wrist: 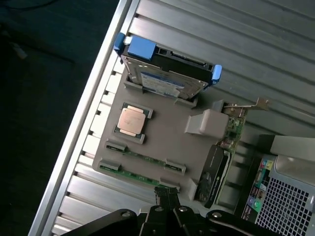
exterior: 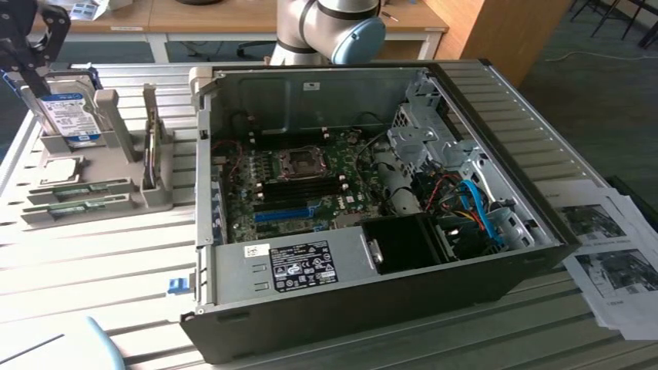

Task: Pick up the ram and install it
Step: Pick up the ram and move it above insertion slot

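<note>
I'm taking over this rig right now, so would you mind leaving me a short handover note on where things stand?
Gripper: shut, nothing seen in it, hovering above the grey holder beside the open PC case.
Ram: one ram stick and the other ram stick sit on edge in the holder's slots, near the CPU chip and hard drive.
Done: nothing yet; no stick lifted.
Left: the whole job, pick-up and install; the memory slots on the motherboard look empty.
</note>
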